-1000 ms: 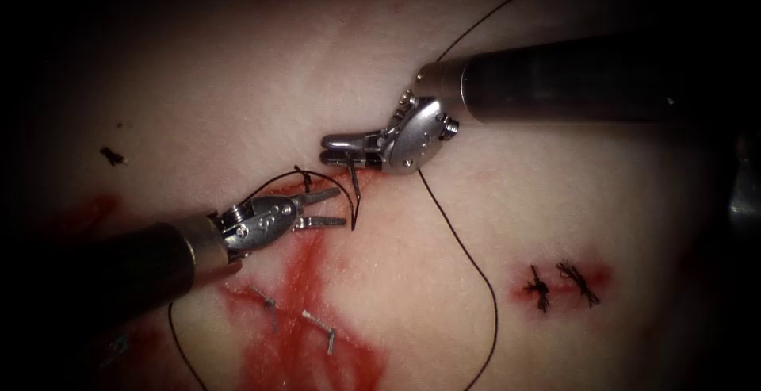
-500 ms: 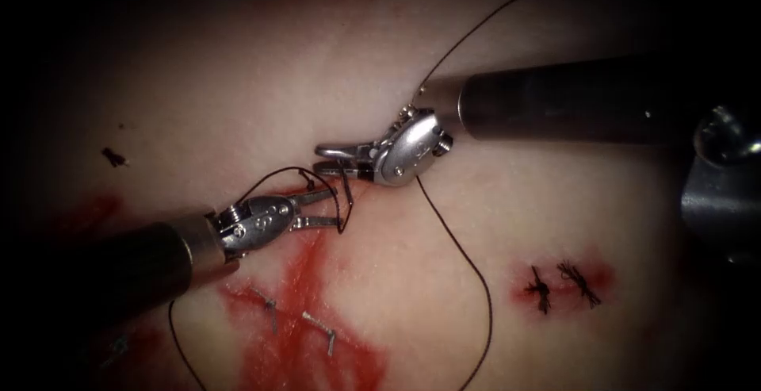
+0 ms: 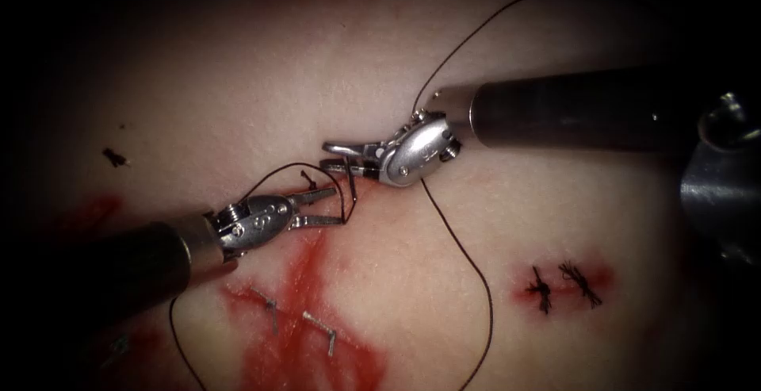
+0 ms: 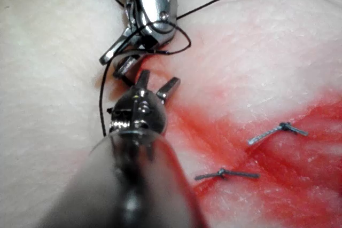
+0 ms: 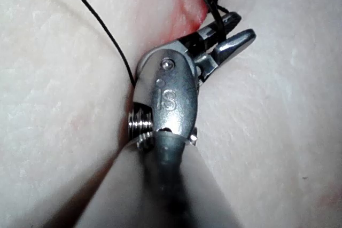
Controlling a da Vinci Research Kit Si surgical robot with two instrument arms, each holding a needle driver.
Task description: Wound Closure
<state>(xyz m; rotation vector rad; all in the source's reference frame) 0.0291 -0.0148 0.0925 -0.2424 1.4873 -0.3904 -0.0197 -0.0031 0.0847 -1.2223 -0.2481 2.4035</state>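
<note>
Right claw: jaws look slightly parted in the endoscope view, yet the needle hangs from between them, so I read them as clamped on its upper end; the curve runs down from the grip and its lower end lies at the top of the cut, just below this claw. Cannot tell whether the point is in the tissue or only resting on it. Left claw: jaws apart, holding nothing, one jaw either side of the needle's lower part, close to it; contact not certain. Compared with a second ago the right claw and the needle look much the same, the needle still hanging down beside the left claw's jaws. Thread loops over the left claw's jaws, then trails from under the right claw's wrist away down the tissue right of the cut; a second run leaves behind the right shaft. Further out from the left claw: red fluid with two grey tied stitches in it. Well right of the right claw: two tied knots with cut ends. Judgement: if the left claw is to take the needle, it should close square on the body, clear of the point, with the thread loop kept out of the jaws, and the right grip kept firm till then
</note>
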